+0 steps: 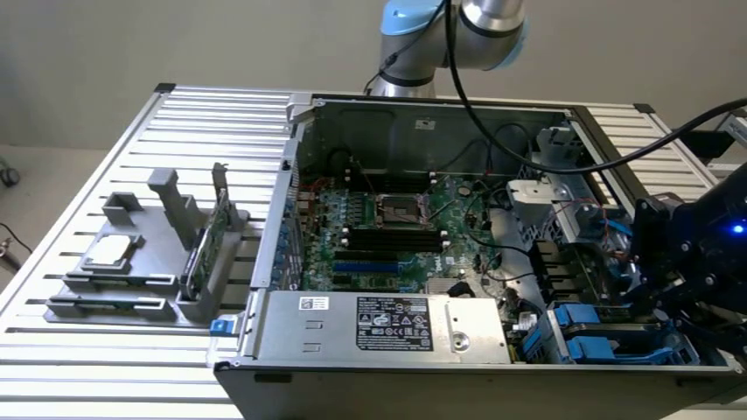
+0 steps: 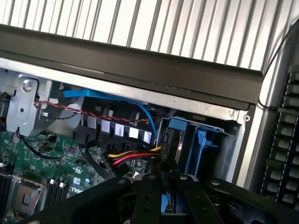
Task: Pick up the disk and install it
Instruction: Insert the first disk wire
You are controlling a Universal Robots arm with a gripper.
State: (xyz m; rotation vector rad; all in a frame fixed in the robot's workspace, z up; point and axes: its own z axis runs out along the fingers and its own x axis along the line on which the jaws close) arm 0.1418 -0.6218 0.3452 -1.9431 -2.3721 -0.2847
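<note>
My gripper (image 2: 164,181) hangs over the drive bay (image 2: 189,140) in the corner of the open computer case (image 1: 408,350). Its two black fingers (image 2: 148,196) stand close together, and a narrow strip of bright blue plastic, part of the drive bay behind them, shows between them. In the exterior view the gripper (image 1: 683,302) is a dark mass at the case's near corner on the exterior view's right, just above the blue parts of the bay (image 1: 583,332).
The motherboard (image 1: 386,227) fills the case floor, and a power supply (image 1: 391,324) lies along the near wall. Red, yellow and blue cables (image 2: 126,158) run beside the bay. On the exterior view's left, a grey fixture (image 1: 129,280) holds a square chip (image 1: 111,251) and a green card (image 1: 198,249).
</note>
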